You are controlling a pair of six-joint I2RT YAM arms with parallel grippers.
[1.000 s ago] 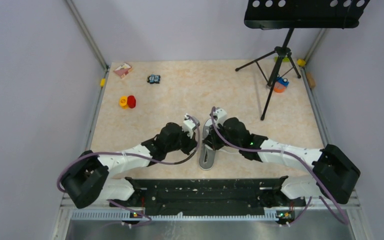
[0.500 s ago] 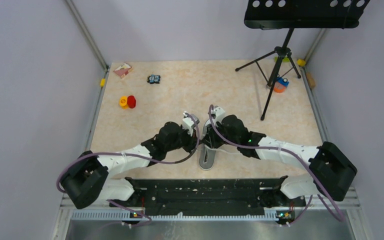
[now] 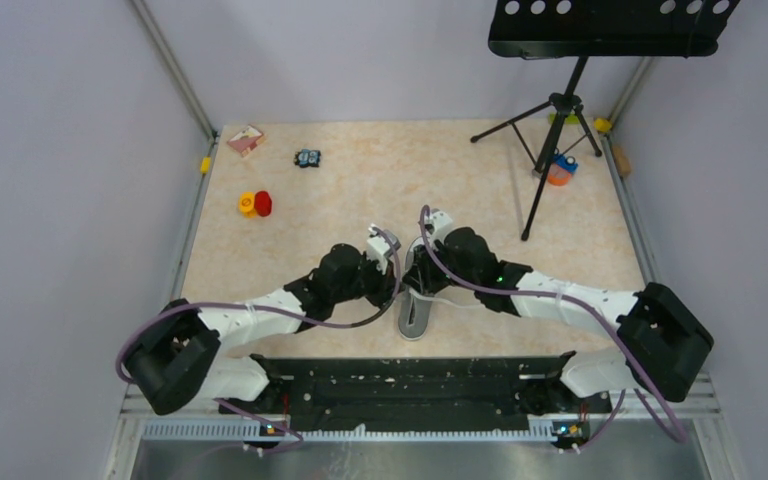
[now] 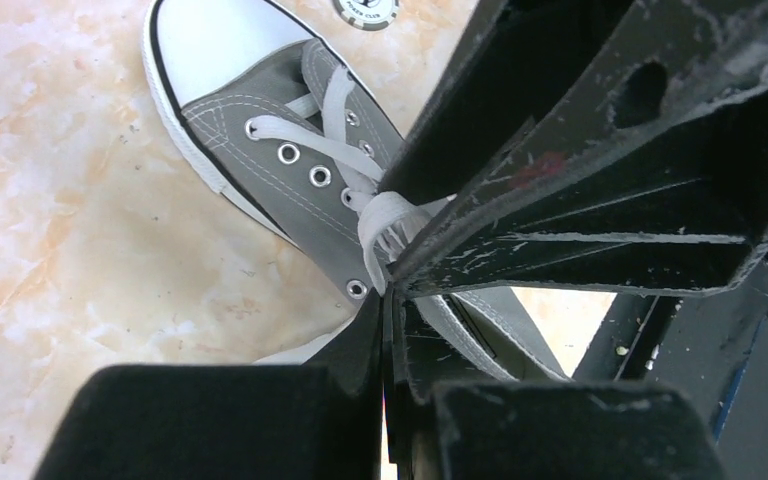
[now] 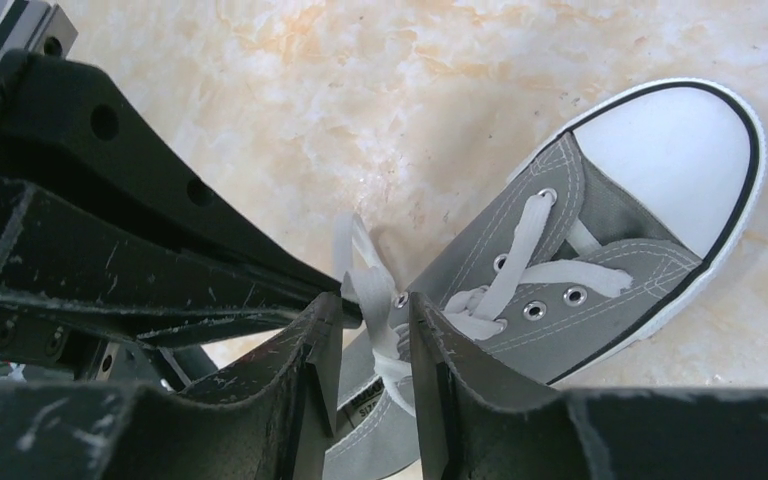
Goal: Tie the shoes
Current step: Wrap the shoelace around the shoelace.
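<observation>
Working the laces (image 5: 375,300) toward a first crossing looks like the step in hand; no knot or bow shows yet. The sneaker (image 3: 413,318) lies on the counter (image 3: 360,190) at lower centre of the overhead view, heel toward the bases, with both grippers meeting over its eyelets. The left gripper (image 4: 384,312) is pressed together at the lace; I cannot tell whether it pinches a strand. The right gripper (image 5: 370,345) stands slightly apart, a strand between its fingers. Next, it likely must close on that strand and draw it across.
</observation>
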